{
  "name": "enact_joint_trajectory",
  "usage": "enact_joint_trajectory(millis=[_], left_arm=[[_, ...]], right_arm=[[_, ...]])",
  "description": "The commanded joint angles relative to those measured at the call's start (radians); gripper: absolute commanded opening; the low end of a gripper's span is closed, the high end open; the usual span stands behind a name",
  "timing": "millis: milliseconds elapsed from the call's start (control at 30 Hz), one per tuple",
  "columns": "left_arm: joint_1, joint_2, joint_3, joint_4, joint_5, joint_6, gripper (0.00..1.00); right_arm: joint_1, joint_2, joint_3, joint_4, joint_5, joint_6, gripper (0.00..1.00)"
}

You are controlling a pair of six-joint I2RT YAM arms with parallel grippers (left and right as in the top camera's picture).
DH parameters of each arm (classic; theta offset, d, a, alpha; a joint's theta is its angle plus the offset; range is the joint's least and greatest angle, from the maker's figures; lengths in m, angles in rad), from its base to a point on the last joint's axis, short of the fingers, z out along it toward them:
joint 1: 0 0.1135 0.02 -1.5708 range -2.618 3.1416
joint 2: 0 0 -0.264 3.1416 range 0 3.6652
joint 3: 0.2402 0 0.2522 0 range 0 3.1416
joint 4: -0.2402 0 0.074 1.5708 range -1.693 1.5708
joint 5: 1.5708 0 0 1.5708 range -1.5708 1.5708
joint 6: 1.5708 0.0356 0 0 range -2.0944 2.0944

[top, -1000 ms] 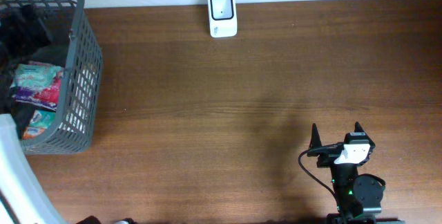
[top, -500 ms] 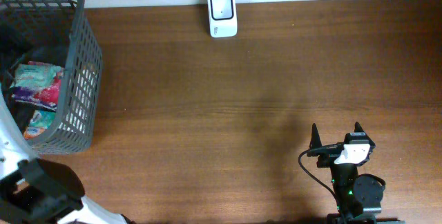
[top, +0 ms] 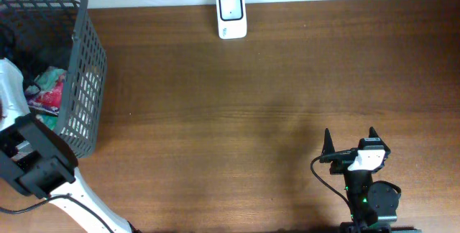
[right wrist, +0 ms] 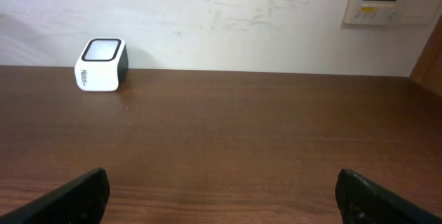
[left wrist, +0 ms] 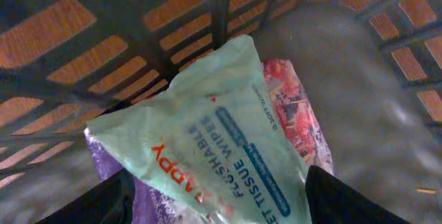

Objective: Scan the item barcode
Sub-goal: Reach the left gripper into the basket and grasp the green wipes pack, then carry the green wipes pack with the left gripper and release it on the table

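**benchrat:** Two arms, one barcode scanner (top: 231,15), one mesh basket (top: 90,82). Which arm takes the pickup?

**yam_fan:** Left, easy. The left gripper (left wrist: 219,177) is down inside the basket at the table's far left corner. The right gripper (top: 350,143) sits by the near edge toward the right, jaws wide, nothing in them.

**benchrat:** Where's the item vs the jaws?

**yam_fan:** Right between them. The mint-green flushable wipes pack (left wrist: 228,134) lies on top of the pile. Its long axis runs away from the wrist camera with a slight lean, so the fingers would close across its width. Jaws are spread, one each side of the pack's near end; can't tell if they touch it.

**benchrat:** How many packs?

**yam_fan:** One green on top, plus pink and purple wrapping (left wrist: 297,113) under it. One pack or two there, can't say. Scanner's at the far edge, around the middle, well apart from the basket, so I'd guess a long carry after the lift.
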Motion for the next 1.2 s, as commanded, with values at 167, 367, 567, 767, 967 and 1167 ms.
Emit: enact_joint_trajectory(millis=[167,367,567,767,967,1167], left_arm=[[0.000,0.043,0.013,0.011,0.057,-0.016,0.29],[0.001,-0.006,0.080,-0.093,0.092,-0.016,0.00],[0.001,-0.447,0.150,-0.098,0.140,-0.017,0.00],[-0.114,-0.603,0.146,-0.110,0.659,0.010,0.00],[-0.554,-0.492,0.145,-0.148,0.564,0.167,0.00],[-0.855,-0.140,0.145,-0.146,0.554,0.143,0.00]], right_arm=[[-0.005,-0.005,-0.009,-0.002,0.008,0.004,0.99],[-0.005,-0.005,-0.009,-0.002,0.008,0.004,0.99],[-0.005,-0.005,-0.009,-0.002,0.008,0.004,0.99],[-0.005,-0.005,-0.009,-0.002,0.008,0.004,0.99],[-0.005,-0.005,-0.009,-0.002,0.008,0.004,0.99],[-0.005,-0.005,-0.009,-0.002,0.008,0.004,0.99]])
